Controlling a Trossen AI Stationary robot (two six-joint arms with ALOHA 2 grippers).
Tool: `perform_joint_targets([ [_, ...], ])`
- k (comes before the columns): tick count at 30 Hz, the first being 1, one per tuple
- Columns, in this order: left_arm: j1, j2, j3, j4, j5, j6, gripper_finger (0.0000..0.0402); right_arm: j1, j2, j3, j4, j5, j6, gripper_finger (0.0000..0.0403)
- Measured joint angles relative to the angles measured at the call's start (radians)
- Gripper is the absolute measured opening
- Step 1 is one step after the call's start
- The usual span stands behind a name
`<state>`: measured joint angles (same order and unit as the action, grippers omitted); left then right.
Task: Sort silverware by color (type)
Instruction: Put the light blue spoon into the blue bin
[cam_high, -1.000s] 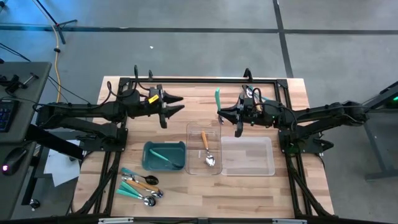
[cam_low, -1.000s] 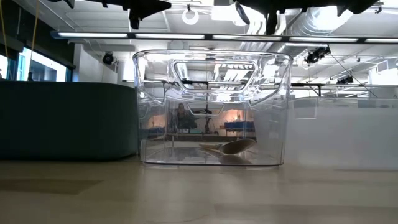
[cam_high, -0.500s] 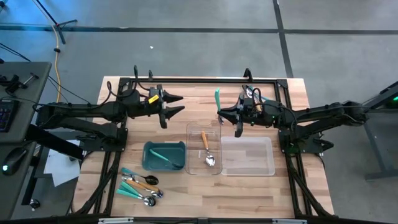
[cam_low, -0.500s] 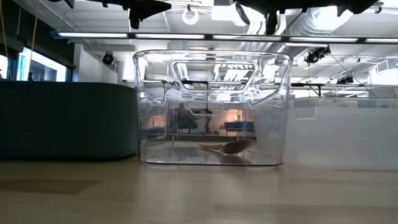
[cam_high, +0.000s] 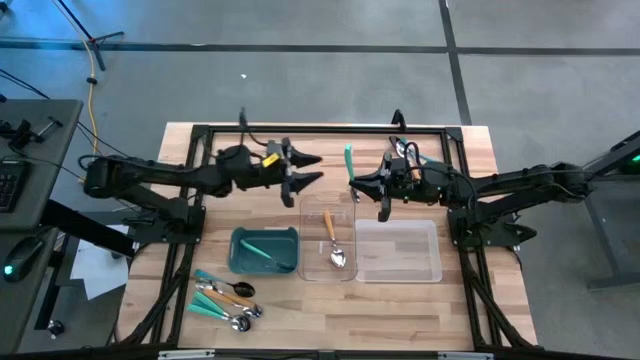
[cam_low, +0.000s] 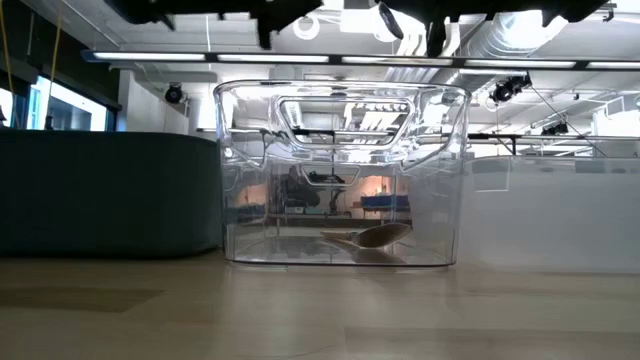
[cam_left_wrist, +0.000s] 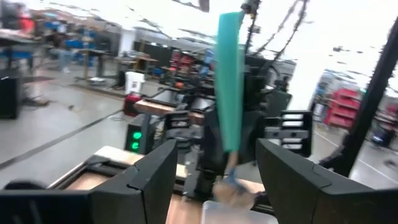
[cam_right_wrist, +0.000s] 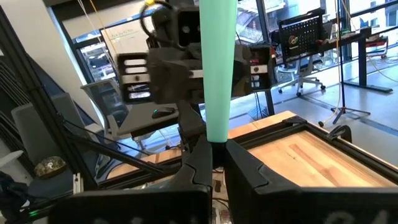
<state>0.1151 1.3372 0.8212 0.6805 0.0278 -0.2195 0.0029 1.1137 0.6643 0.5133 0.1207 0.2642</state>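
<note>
My right gripper (cam_high: 352, 184) hangs above the far end of the middle clear tray (cam_high: 306, 238), shut on a teal-handled utensil (cam_high: 350, 158); its head shows below the fingers. My left gripper (cam_high: 320, 169) is open, level and close to the left of that utensil. In the left wrist view the teal handle (cam_left_wrist: 229, 81) stands a little ahead of its two fingers. An orange-handled spoon (cam_high: 331, 238) lies in the middle tray. A teal utensil (cam_high: 262, 249) lies in the teal bin (cam_high: 238, 262). More silverware (cam_high: 226, 297) lies heaped on the table's near left. My right gripper pinches the teal-handled utensil between its two fingers at the lower part of the handle (cam_right_wrist: 217, 138). The fingers reach in level from the table's right and lie across the handle. The handle stands up above the fingers, lifted clear of the table and trays.
A second clear tray (cam_high: 434, 252) sits right of the middle one. A black frame (cam_high: 330, 128) runs along the table's far edge and sides. In the low view the middle tray's clear wall (cam_low: 340, 180) stands in front, with the spoon inside.
My left gripper has moved toward the table's right, from over the far left of the table to just beside the teal handle in my right gripper. My right gripper and its utensil have kept still.
</note>
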Motion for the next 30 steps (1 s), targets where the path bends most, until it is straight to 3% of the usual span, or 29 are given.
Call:
perform_joint_targets([
  [10,-0.013,0.203,0.217,-0.002,0.015,0.048,0.0207,0.0,0.0,0.0,-0.001,0.0,-0.003,0.0005],
  [22,-0.014,0.253,0.264,-0.004,0.015,0.047,0.0204,0.0,0.0,0.0,-0.017,-0.001,-0.002,0.0005],
  [26,-0.017,0.253,0.264,-0.004,0.014,0.047,0.0175,0.0,0.0,0.0,-0.017,-0.001,-0.003,0.0005],
  [30,-0.017,0.253,0.264,-0.004,0.014,0.047,0.0111,0.0,0.0,0.0,-0.018,-0.001,-0.003,0.0005],
])
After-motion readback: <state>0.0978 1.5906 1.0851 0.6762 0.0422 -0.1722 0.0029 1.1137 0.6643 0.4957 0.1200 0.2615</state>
